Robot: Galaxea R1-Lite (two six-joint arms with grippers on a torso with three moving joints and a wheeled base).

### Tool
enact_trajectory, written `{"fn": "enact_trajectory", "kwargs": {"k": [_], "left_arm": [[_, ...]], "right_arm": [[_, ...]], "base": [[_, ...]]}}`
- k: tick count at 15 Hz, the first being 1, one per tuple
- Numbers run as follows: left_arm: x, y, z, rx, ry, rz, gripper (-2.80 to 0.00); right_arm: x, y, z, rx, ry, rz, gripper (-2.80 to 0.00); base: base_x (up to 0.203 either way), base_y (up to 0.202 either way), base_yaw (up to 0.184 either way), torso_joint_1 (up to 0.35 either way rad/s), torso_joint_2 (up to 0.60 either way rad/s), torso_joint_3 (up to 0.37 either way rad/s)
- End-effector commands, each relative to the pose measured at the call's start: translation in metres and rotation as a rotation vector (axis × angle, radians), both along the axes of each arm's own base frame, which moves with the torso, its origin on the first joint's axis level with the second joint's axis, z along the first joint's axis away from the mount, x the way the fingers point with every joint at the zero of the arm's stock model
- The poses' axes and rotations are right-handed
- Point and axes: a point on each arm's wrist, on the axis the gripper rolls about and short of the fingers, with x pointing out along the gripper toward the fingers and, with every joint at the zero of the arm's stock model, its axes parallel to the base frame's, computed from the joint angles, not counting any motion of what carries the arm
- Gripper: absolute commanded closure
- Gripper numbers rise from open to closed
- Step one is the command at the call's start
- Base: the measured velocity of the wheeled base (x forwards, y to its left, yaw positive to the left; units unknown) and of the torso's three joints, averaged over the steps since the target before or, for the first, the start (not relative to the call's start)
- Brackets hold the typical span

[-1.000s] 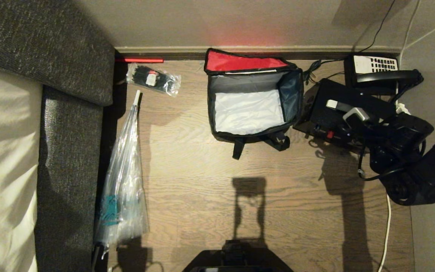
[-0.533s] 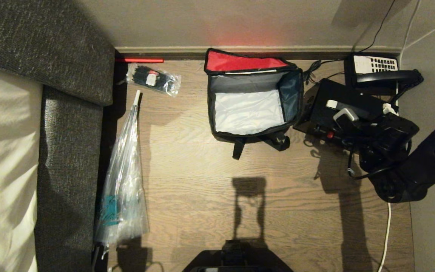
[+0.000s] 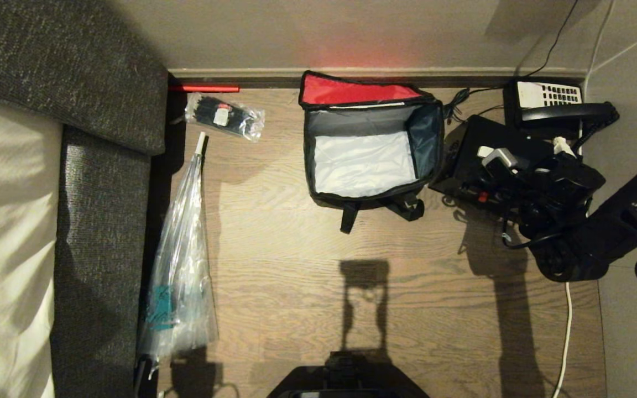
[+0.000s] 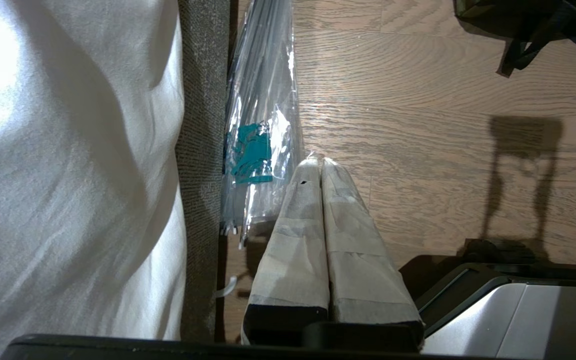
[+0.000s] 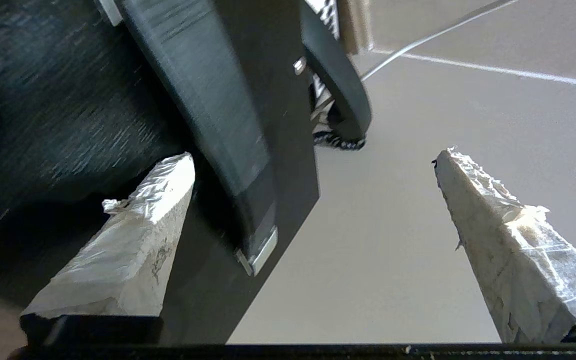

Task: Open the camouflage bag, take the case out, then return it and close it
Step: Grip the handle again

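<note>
The camouflage bag stands open on the wooden floor by the wall, its red inner lid folded back and its silvery lining empty. The black case lies on the floor just right of the bag. My right gripper hovers over the case, open. In the right wrist view the gripper has one finger over the case and the other past its edge; the case's handle lies between them, not gripped. My left gripper is shut and parked high beside the sofa.
A black telephone with cords sits behind the case by the wall. A clear folded umbrella and a packet of black ties lie left of the bag. The grey sofa fills the left side. A white cable runs along the right.
My right arm has moved left and toward the wall, bringing the open gripper further over the case. The bag, the case and the left arm have not moved.
</note>
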Motion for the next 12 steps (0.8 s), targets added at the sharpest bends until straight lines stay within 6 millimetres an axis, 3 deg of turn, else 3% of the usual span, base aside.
{"fn": "enact_trajectory", "kwargs": {"k": [1, 12], "left_arm": [[0.0, 0.0, 0.0, -0.001, 0.0, 0.0, 0.0], [0.0, 0.0, 0.0, -0.001, 0.0, 0.0, 0.0]], "right_arm": [[0.005, -0.001, -0.003, -0.008, -0.006, -0.008, -2.8], [0.028, -0.017, -0.01, -0.016, -0.043, -0.052, -2.8]], "base": [[0.0, 0.0, 0.0, 0.0, 0.0, 0.0], [0.0, 0.0, 0.0, 0.0, 0.0, 0.0]]}}
